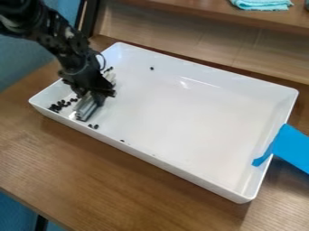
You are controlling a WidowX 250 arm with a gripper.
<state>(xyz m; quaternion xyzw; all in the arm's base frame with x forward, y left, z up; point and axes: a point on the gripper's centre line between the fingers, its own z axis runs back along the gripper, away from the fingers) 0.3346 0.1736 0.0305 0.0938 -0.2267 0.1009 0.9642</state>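
The black gripper is low in the left end of a white tray, shut on a long grey bar. The bar's grey end sticks out on the near side of the gripper, and a paler part shows behind it. Several small black pieces lie in a cluster at the tray's left corner, left of the bar. A couple more are near the front wall, some sit behind the gripper, and a single piece lies toward the back wall.
Blue tape runs over the tray's right wall onto the wooden table. A folded turquoise cloth rests on a wooden ledge at the top. The tray's raised walls surround the gripper's low position.
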